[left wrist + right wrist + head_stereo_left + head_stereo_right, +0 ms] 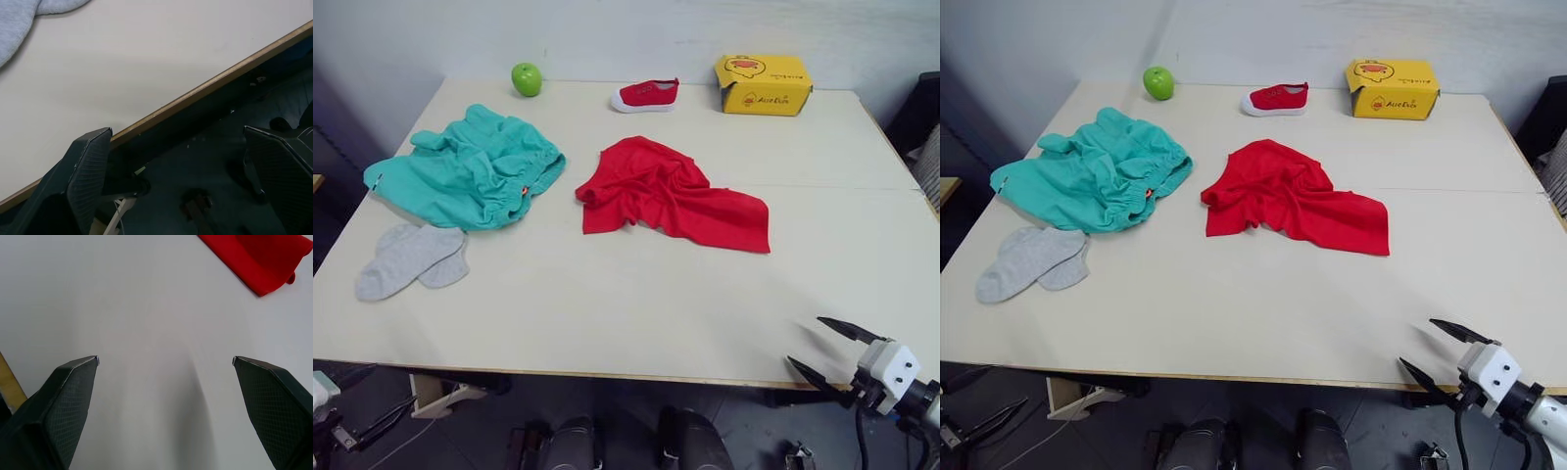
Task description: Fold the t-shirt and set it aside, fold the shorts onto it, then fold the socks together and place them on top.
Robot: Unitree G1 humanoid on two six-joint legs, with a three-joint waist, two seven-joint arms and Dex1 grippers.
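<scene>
On the table (636,323) nothing is folded yet: all three garments lie loose and apart, so the task looks unstarted. T-shirt (671,196) is crumpled mid-table, one flat part spread toward the robot's right. Shorts (470,171) are bunched on the left side, waistband gathered, small red-orange tag facing the shirt. Socks (411,259) lie overlapped just nearer the robot than the shorts, close to the left front edge.

Right gripper (832,350) hangs over the near right edge, fingers spread wide, holding nothing. It is well short of the shirt, probably staged to reach in for the shirt's near corner first. Left gripper (188,156) sits low at the front left edge, jaws wide apart and empty, half over the tabletop and half over the drop below it.

Back row, away from the work: green apple (527,78), red shoe (646,95), yellow box (764,85). Not task items; they leave the centre free for folding.

View differences: the head views give the full layout. Left wrist view adds the wooden edge strip and a grey patch, likely a sock, though too little shows to be sure. Right wrist view shows the shirt's hem corner ahead of the open fingers with bare table between.
</scene>
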